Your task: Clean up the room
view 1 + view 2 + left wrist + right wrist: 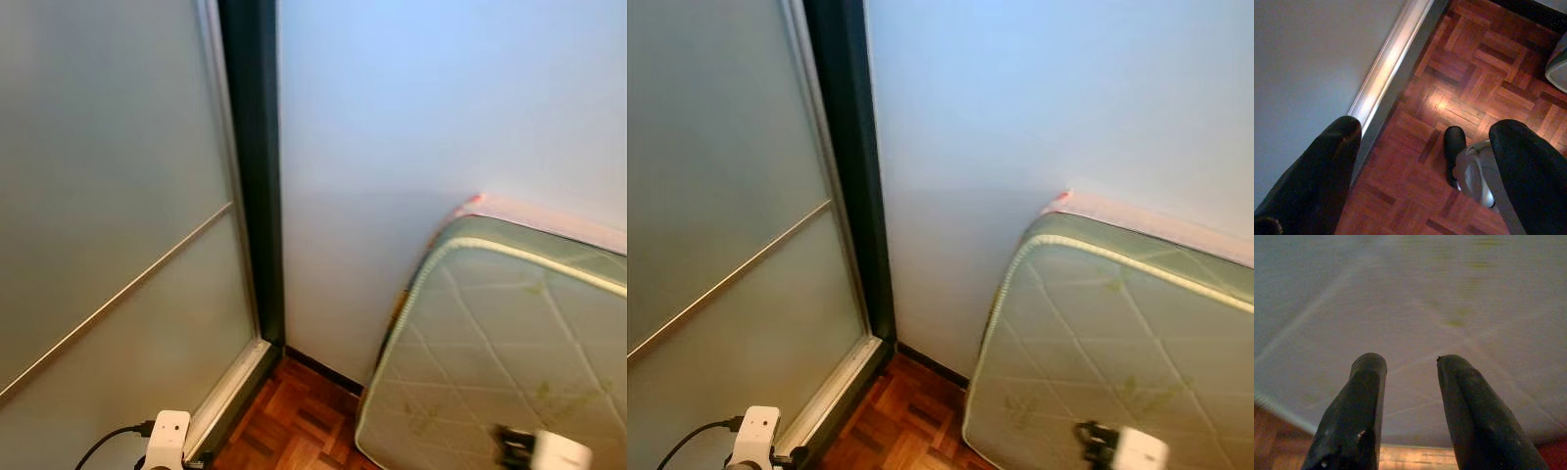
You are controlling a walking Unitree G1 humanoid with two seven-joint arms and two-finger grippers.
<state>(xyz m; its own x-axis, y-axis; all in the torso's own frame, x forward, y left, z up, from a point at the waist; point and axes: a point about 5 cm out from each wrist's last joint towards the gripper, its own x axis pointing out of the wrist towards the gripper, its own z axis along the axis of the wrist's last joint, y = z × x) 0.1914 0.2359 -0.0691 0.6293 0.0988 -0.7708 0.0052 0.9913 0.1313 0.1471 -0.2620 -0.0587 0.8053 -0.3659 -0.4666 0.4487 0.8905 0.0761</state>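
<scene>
A pale green quilted mattress (500, 343) leans on its edge against the white wall (411, 117) at the right. My right gripper (1410, 361) is open, with nothing between its fingers, and points close at the mattress's quilted face (1415, 298). My right wrist (549, 452) shows low in front of the mattress. My left gripper (1427, 128) is open wide and empty, hanging over the parquet floor (1449, 98) beside the door's bottom rail (1386, 68). My left wrist (168, 438), with a black cable, is at the bottom left.
A frosted glass sliding door (108, 196) with a dark frame (257, 166) closes off the left side. It meets the wall in a corner straight ahead. A narrow strip of parquet (294, 421) lies between door and mattress. My own foot (1469, 171) stands on the floor.
</scene>
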